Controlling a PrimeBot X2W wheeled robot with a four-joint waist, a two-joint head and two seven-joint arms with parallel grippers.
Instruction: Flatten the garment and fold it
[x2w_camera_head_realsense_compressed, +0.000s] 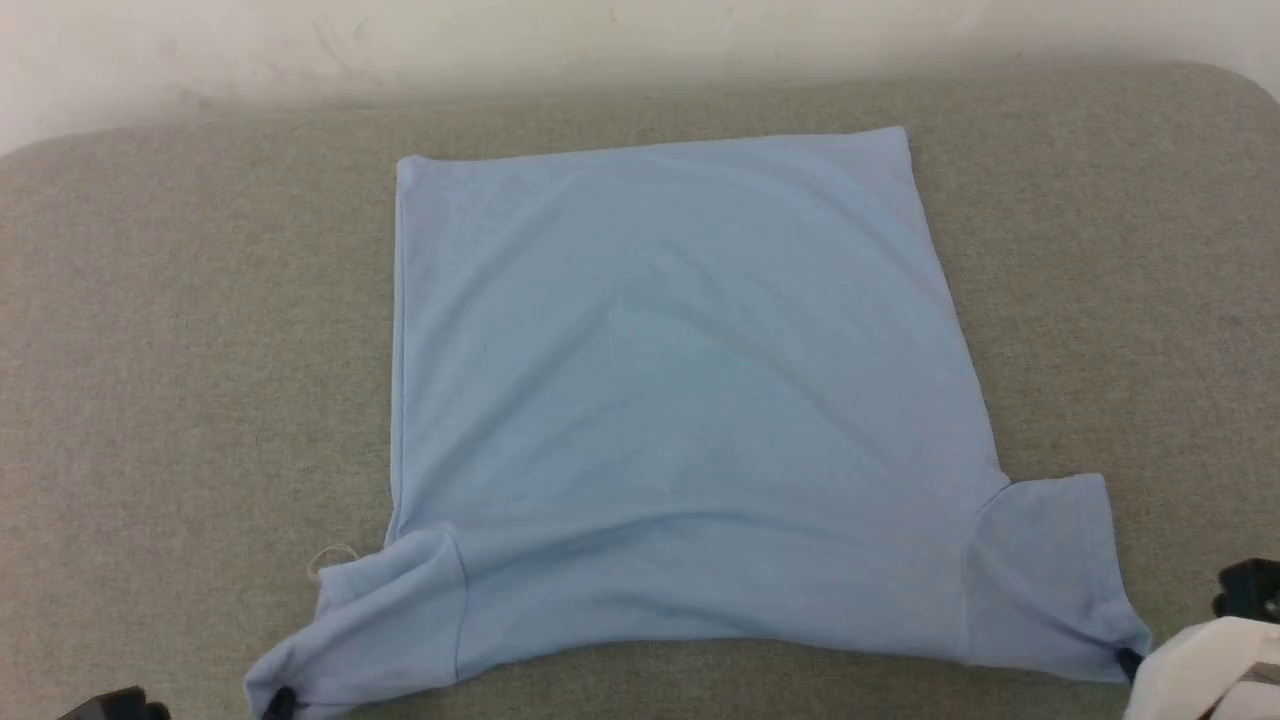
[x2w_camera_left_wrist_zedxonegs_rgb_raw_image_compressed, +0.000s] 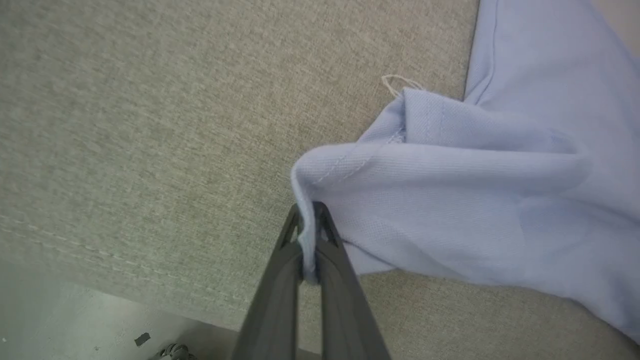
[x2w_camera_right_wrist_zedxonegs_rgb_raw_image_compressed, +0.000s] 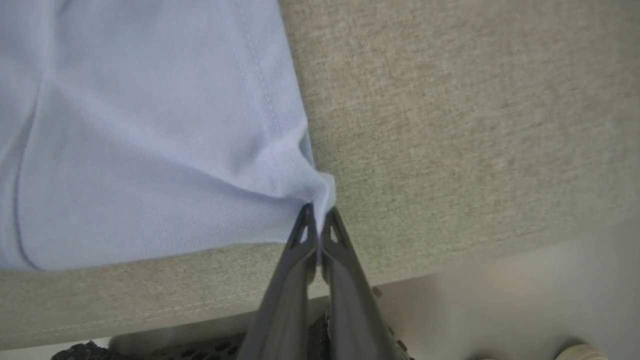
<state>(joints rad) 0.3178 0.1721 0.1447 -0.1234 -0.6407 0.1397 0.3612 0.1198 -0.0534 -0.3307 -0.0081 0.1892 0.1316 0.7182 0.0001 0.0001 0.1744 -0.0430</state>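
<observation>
The garment (x2w_camera_head_realsense_compressed: 680, 400), a light blue shirt, lies spread back-side up on the grey fabric surface (x2w_camera_head_realsense_compressed: 170, 350), hem far, sleeves near. My left gripper (x2w_camera_head_realsense_compressed: 280, 700) is shut on the near-left sleeve corner; in the left wrist view the blue cloth (x2w_camera_left_wrist_zedxonegs_rgb_raw_image_compressed: 450, 200) is pinched between the gripper's (x2w_camera_left_wrist_zedxonegs_rgb_raw_image_compressed: 309, 220) dark fingers, and that sleeve is bunched and folded over. My right gripper (x2w_camera_head_realsense_compressed: 1130, 662) is shut on the near-right sleeve corner; the right wrist view shows the gripper (x2w_camera_right_wrist_zedxonegs_rgb_raw_image_compressed: 316, 220) clamping the cloth tip (x2w_camera_right_wrist_zedxonegs_rgb_raw_image_compressed: 320, 192). The collar is hidden.
The padded surface's near edge (x2w_camera_right_wrist_zedxonegs_rgb_raw_image_compressed: 150, 310) runs just behind both grippers, with pale floor (x2w_camera_right_wrist_zedxonegs_rgb_raw_image_compressed: 500, 300) below it. A white wall (x2w_camera_head_realsense_compressed: 600, 40) stands behind the far edge. A loose white thread (x2w_camera_left_wrist_zedxonegs_rgb_raw_image_compressed: 397, 82) lies by the left sleeve.
</observation>
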